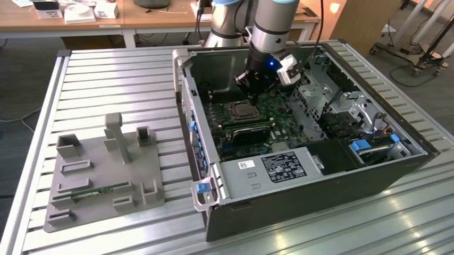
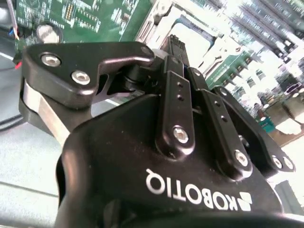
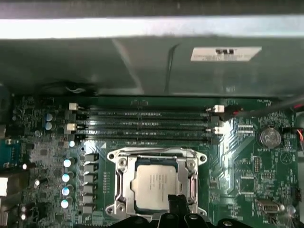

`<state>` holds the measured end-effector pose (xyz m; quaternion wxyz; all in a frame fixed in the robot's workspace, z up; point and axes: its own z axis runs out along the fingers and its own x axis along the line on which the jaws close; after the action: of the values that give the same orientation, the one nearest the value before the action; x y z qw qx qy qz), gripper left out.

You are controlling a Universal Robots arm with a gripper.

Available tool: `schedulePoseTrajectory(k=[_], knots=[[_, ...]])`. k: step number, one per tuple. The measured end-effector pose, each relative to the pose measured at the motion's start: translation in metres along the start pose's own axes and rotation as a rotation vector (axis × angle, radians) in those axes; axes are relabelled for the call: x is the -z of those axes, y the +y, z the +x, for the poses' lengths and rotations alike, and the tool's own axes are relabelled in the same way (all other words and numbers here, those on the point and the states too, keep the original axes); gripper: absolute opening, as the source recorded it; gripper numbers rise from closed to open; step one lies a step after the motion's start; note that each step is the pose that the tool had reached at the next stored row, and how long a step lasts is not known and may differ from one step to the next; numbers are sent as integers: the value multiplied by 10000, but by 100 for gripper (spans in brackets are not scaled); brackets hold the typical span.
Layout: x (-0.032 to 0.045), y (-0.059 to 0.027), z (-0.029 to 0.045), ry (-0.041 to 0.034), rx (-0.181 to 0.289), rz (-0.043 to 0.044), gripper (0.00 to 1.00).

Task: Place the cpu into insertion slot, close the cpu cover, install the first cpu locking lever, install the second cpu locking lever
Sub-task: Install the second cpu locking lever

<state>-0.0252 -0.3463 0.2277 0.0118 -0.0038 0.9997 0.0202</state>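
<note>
The cpu [image 3: 156, 184], a silvery square chip, lies in the insertion slot [image 3: 156, 156] on the green board. The cpu cover [image 3: 124, 183] lies flat around it, its window framing the chip. My gripper [image 3: 176, 203] hovers just over the chip's near edge with its black fingertips together and nothing between them. In the exterior view the gripper [image 1: 250, 95] reaches down into the open computer case, right above the slot [image 1: 243, 110]. In the second wrist view the fingers [image 2: 173, 61] converge toward the bright socket [image 2: 192, 40]. I cannot tell how the locking levers stand.
Long black memory slots [image 3: 147, 121] run beside the socket, with a coin battery [image 3: 269, 137] and a row of capacitors [image 3: 66, 176] nearby. The case wall [image 3: 142, 66] rises behind them. A power supply [image 1: 284, 164] fills the case's near end. A grey fixture [image 1: 99, 175] sits at the exterior view's left.
</note>
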Motion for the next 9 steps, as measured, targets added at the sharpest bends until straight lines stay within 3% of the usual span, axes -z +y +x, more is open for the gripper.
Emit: schedulePoseTrajectory(k=[4, 5, 9], knots=[[116, -36, -2, 0, 0, 0, 10], [122, -155, 3, -2, -1, -2, 10], [127, -248, 65, 0, 0, 0, 10]])
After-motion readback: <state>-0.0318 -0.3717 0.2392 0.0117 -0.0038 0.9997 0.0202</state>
